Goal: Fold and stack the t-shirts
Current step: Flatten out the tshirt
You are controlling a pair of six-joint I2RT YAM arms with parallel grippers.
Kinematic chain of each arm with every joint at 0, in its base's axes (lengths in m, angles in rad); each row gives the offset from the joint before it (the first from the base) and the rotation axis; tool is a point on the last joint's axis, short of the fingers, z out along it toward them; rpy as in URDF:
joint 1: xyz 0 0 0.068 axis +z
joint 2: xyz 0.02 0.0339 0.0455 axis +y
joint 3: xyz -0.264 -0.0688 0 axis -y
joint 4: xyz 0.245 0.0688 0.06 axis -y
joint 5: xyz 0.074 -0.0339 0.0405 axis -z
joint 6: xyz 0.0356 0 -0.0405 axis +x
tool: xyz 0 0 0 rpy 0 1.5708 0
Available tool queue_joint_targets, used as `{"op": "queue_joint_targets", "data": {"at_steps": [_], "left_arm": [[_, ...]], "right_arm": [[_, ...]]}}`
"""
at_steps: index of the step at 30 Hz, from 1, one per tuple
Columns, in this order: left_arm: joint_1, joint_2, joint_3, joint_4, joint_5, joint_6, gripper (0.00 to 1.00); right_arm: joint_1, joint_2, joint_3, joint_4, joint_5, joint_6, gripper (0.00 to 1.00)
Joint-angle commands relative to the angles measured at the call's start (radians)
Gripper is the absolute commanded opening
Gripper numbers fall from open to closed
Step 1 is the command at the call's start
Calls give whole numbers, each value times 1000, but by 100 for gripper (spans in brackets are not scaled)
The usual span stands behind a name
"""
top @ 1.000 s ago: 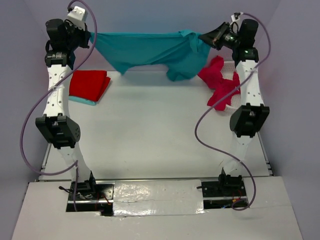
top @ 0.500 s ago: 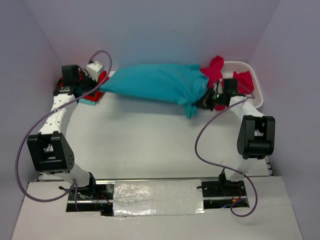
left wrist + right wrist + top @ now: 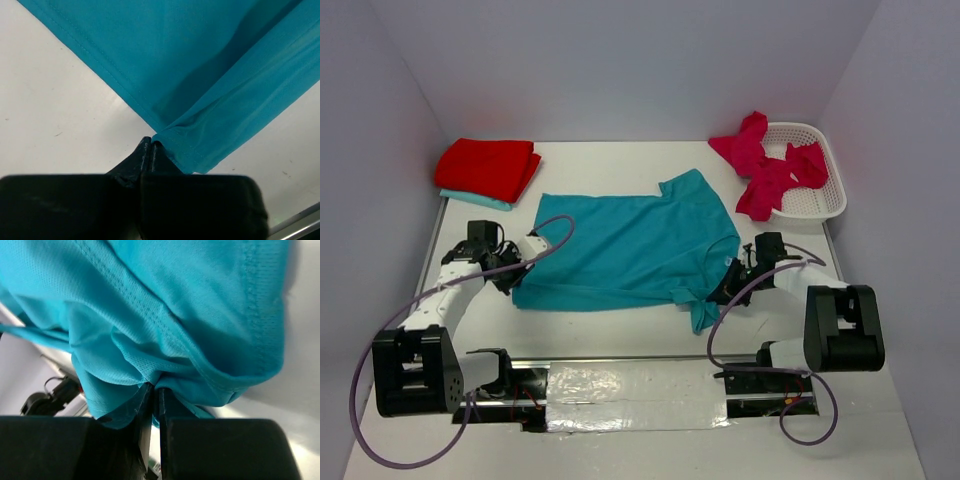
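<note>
Teal t-shirt point(image 3: 620, 250), one, lies spread, pinched by left pincer point(image 3: 150, 146) and right pincer point(image 3: 153, 388); two folded t-shirts point(image 3: 488, 167) stacked.

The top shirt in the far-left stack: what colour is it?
That t-shirt is red; top external view.

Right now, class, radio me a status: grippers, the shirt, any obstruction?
Left gripper shut on teal t-shirt at near corner. Right gripper pinching its bunched edge. Shirt spread flat, unfolded. Nothing in the way.
</note>
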Motion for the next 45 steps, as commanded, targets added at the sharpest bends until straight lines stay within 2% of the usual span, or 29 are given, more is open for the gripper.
{"op": "queue_joint_targets", "data": {"at_steps": [1, 3, 4, 6, 9, 11, 13, 14, 15, 16, 17, 20, 23, 25, 27, 28, 29, 30, 31, 33, 34, 37, 38, 39, 40, 41, 43, 44, 45], "left_arm": [[5, -35, 2, 33, -53, 53, 0], [5, -45, -4, 35, -70, 55, 0], [6, -52, -10, 30, -79, 60, 0], [5, -57, -15, 6, -77, 63, 0], [3, -69, -5, -53, -36, 50, 0], [2, -78, 1, -70, -27, 29, 0], [-4, -81, 5, -71, -43, 20, 0], [-4, -83, 4, -71, -51, 20, 0], [-6, -87, 5, -74, -54, 24, 0], [-7, -92, 4, -74, -60, 27, 0], [-9, -97, 2, -74, -71, 27, 0], [-29, -121, -13, -68, -99, 34, 0], [-35, -130, -35, -56, -128, 29, 0], [-40, -127, -41, -62, -128, 21, 0], [-49, -129, -42, -76, -122, 26, 2], [-50, -130, -42, -85, -119, 40, 17], [-50, -141, -41, -126, -116, 76, 43], [-50, -149, -41, -154, -116, 76, 43], [-52, -159, -39, -186, -140, 136, 72], [-52, -213, -28, -278, -226, 241, 93], [-52, -236, -10, -301, -260, 283, 99], [-46, -293, 115, -222, -302, 337, 99], [-41, -244, 166, -120, -277, 308, 99], [-41, -197, 213, -67, -243, 178, 99], [-43, -142, 338, -36, -150, 96, 95], [-43, 5, 417, -62, -87, -66, 80], [-53, 191, 643, -140, 20, -201, 65], [-87, 366, 704, -158, -7, -324, 58], [-119, 438, 737, -130, -58, -372, 57]], "right_arm": [[-4, 1, 46, 10, 115, -35, 16], [-4, -24, 23, -3, 105, -33, 33], [-4, -41, 2, -26, 131, -33, 51], [-6, -98, 7, -70, 186, -36, 77], [-7, -183, 111, -147, 272, -10, 88], [2, -277, 171, -201, 351, 14, 88], [17, -384, 219, -276, 422, 21, 78], [17, -415, 221, -302, 427, 21, 72], [48, -441, 201, -346, 428, 28, 55], [71, -479, 179, -366, 421, 42, 47], [88, -493, 150, -382, 392, 56, 45], [181, -536, 2, -376, 358, 152, 55], [226, -504, -114, -247, 350, 244, 66], [220, -411, -57, -173, 428, 237, 67], [218, -340, 107, -162, 488, 197, 62], [217, -276, 159, -161, 529, 150, 61], [217, -212, 258, -176, 562, 121, 60], [217, -181, 312, -194, 562, 94, 60], [217, -149, 355, -205, 597, 36, 61], [214, -51, 479, -222, 634, -18, 62], [217, -9, 560, -219, 628, -74, 63], [220, 195, 755, -262, 568, -157, 63], [220, 303, 799, -271, 565, -167, 63], [223, 351, 840, -276, 566, -174, 61], [223, 402, 910, -279, 573, -180, 56], [223, 493, 941, -287, 573, -193, 53], [226, 580, 1035, -305, 588, -191, 49], [229, 661, 1063, -323, 589, -194, 49], [229, 696, 1090, -337, 593, -191, 49]]}}
